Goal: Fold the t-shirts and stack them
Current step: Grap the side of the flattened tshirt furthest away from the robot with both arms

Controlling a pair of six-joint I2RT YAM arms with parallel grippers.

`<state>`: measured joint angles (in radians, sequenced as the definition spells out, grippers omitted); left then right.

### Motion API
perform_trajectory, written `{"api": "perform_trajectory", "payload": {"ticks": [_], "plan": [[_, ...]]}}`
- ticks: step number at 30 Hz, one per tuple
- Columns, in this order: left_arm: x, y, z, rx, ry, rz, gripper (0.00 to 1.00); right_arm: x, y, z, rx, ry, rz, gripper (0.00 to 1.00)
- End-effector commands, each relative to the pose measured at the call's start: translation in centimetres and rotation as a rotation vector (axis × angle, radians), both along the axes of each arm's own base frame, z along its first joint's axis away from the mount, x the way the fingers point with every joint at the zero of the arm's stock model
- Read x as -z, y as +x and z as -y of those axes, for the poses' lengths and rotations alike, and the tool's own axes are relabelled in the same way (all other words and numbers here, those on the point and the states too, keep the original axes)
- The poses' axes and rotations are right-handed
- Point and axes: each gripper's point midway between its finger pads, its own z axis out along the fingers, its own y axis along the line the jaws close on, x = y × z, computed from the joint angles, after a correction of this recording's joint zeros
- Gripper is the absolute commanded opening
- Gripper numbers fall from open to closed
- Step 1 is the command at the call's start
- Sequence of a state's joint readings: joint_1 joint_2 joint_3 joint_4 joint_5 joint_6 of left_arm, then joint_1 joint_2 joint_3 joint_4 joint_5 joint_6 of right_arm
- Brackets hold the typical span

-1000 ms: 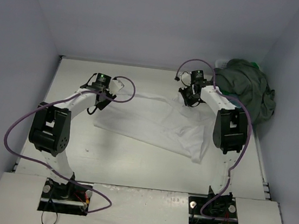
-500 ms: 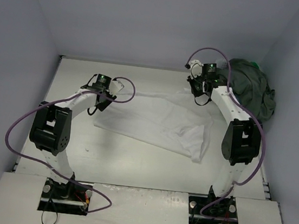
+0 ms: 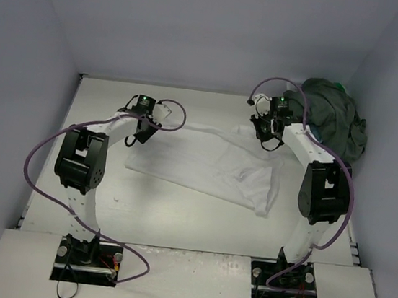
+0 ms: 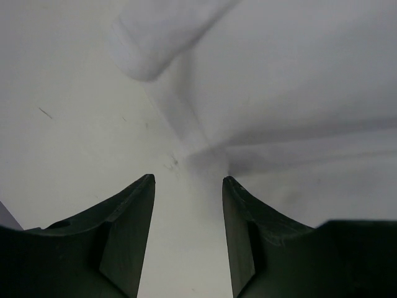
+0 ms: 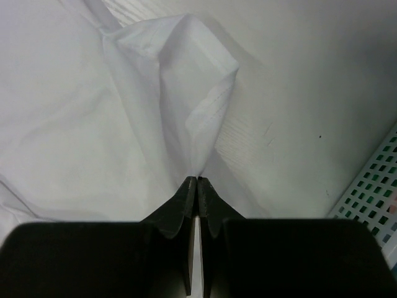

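A white t-shirt lies spread and rumpled across the middle of the table. My right gripper is at its far right corner, shut on a raised fold of the white cloth; in the right wrist view the jaws pinch it tight. My left gripper is at the shirt's far left corner, open and empty. In the left wrist view bare table shows between the jaws, with the shirt's edge just ahead. A dark olive-grey shirt is heaped at the back right. The light blue shirt is out of view.
A white slatted basket stands just right of my right gripper, under the olive-grey heap, with green showing through its slots. Walls close in the table at the back and both sides. Purple cables loop over both arms.
My right gripper has moved back and to the right with the white cloth, drawing that corner out. My left arm has shifted a little toward the back at the shirt's left corner.
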<state>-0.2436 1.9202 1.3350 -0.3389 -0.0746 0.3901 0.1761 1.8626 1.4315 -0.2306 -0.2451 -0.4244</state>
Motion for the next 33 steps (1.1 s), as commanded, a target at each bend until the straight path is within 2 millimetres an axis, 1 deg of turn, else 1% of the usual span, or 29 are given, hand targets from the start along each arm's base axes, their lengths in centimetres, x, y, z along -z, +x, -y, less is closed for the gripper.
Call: {"api": "perform_trajectory", "payload": {"ticks": [1,2,3,4,5,6,8,9,10,12,14,19,25,29,31,32,33], "plan": [[-3.7,3.9,1.3,-0.007,-0.039,0.123,0.42,-2.9,0.8,-0.1,-0.025,0.02,0.096,0.0],[-4.6,4.9,1.5,-0.01,-0.047,0.151,0.42,-2.8,0.8,-0.1,-0.027,0.02,0.095,0.0],[-4.8,5.5,1.6,-0.012,-0.047,0.162,0.42,-2.4,0.6,-0.1,-0.029,0.021,0.087,0.0],[-4.4,6.0,1.6,-0.017,-0.04,0.166,0.42,-2.2,0.5,-0.1,-0.03,0.021,0.082,0.0],[-5.6,7.3,1.7,-0.023,-0.045,0.213,0.42,-2.1,0.6,-0.1,-0.031,0.021,0.084,0.0],[-5.9,7.9,1.8,-0.023,-0.048,0.233,0.42,-2.0,0.5,-0.1,-0.032,0.019,0.082,0.0],[-5.7,8.8,2.2,-0.014,-0.057,0.241,0.42,-1.9,0.5,0.0,-0.029,0.019,0.08,0.0],[-6.4,9.5,2.6,-0.012,-0.071,0.254,0.42,-2.0,0.5,0.0,-0.031,0.019,0.082,0.0],[-5.3,9.3,3.1,-0.003,-0.085,0.215,0.42,-2.1,0.6,0.0,-0.03,0.021,0.084,0.0],[-5.5,9.8,3.6,0.0,-0.102,0.213,0.42,-2.3,0.6,0.0,-0.032,0.027,0.085,0.0],[-5.0,10.0,3.9,0.012,-0.099,0.209,0.42,-2.3,0.6,0.0,-0.031,0.03,0.087,0.0],[-3.7,9.8,4.0,0.033,-0.09,0.182,0.42,-2.3,0.5,-0.2,-0.031,0.042,0.082,0.0],[-2.9,9.6,4.1,0.045,-0.088,0.167,0.42,-2.3,0.5,-0.2,-0.033,0.047,0.081,0.0],[-2.3,10.0,4.1,0.05,-0.078,0.166,0.42,-2.5,0.4,-0.2,-0.032,0.052,0.083,0.0],[-2.1,10.2,4.0,0.052,-0.073,0.165,0.39,-2.5,0.3,-0.3,-0.034,0.055,0.082,0.0],[-1.7,10.2,4.0,0.051,-0.071,0.158,0.33,-2.5,0.3,-0.3,-0.035,0.054,0.083,0.0],[-1.6,10.3,4.1,0.054,-0.069,0.155,0.3,-2.4,0.3,-0.3,-0.033,0.054,0.083,0.0]]}}
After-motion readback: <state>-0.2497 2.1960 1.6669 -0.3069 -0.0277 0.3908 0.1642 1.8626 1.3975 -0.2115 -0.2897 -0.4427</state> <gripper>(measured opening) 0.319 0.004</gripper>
